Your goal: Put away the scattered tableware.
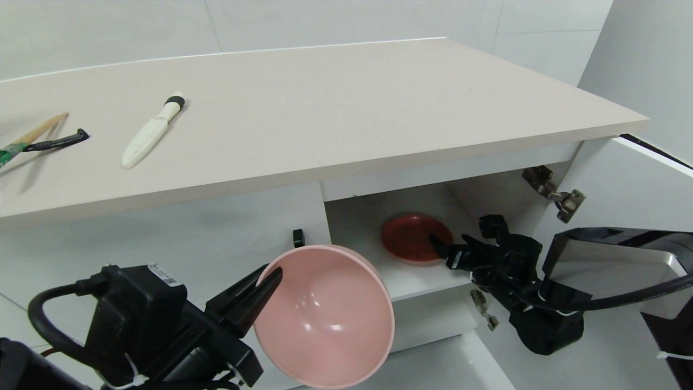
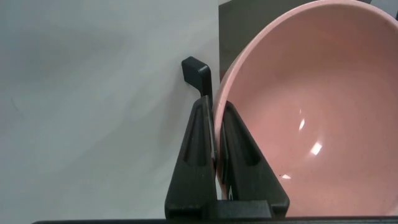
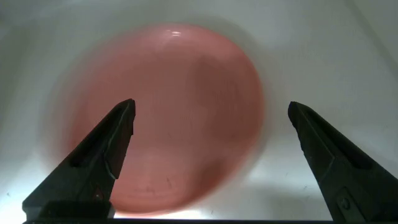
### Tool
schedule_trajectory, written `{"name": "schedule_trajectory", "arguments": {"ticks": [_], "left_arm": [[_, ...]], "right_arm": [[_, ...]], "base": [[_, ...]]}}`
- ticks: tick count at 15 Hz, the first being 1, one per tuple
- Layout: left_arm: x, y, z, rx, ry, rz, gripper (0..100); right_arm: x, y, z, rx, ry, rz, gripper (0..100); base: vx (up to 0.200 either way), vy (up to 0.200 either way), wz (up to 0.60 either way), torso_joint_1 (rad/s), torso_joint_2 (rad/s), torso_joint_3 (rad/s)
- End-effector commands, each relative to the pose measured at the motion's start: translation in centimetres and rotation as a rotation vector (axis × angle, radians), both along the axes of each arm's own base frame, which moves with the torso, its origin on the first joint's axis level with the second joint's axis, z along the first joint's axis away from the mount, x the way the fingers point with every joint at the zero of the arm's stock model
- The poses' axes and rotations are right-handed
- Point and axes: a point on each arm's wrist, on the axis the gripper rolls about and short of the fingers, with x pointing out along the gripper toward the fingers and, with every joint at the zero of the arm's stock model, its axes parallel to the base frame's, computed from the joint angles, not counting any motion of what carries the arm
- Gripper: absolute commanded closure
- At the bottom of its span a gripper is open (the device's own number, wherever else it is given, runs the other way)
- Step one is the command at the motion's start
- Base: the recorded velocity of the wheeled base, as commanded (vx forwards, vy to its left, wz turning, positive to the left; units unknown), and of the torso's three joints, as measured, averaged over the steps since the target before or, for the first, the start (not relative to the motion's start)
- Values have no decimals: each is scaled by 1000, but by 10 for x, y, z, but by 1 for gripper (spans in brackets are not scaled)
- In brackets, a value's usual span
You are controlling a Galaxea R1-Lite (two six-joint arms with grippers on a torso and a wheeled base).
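Pink bowl (image 1: 325,319) hangs at the lower middle of the frame, and the left tool (image 1: 272,280) is squeezed tight on its rim, one finger inside and one outside. It looks hard, shiny and light, so the rim is a good place to hold, but I think it could slip in that small pinch. At lower right the right tool (image 1: 452,246) is spread wide with nothing in it, by the red plate (image 1: 411,235) lying flat on the cupboard shelf (image 1: 417,281).

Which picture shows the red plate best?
The right wrist view: the plate lies close below the open right hand, nearly whole. The head view shows it small on the cupboard shelf, its edge behind that hand. The left wrist view looks at the bowl.
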Motion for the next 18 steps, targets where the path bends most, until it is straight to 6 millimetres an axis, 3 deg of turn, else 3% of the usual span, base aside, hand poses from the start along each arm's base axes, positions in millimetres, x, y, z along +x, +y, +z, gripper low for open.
{"name": "schedule_trajectory", "arguments": {"ticks": [1,2,5,11,13,18], "left_arm": [[0,0,-1,3,1,0,100],[0,-1,-1,5,1,-1,100],[1,-7,3,14,-27,-20,100],[-11,-27,-1,118,-69,-123,100],[-14,-34,-4,137,-67,-159,100],[8,-68,-15,163,-48,-165,100]], "right_arm": [[-18,-5,39,0,-57,0,0],[-34,-7,48,-37,-56,7,0],[-114,-11,71,-110,4,85,0],[-210,-57,84,-150,81,70,0],[-223,-62,107,-96,-25,29,0],[-227,-60,110,-90,-39,-8,0]], "base": [[0,0,0,0,0,0],[0,0,0,0,0,0],[0,0,0,0,0,0],[0,0,0,0,0,0],[0,0,0,0,0,0],[0,0,0,0,0,0]]}}
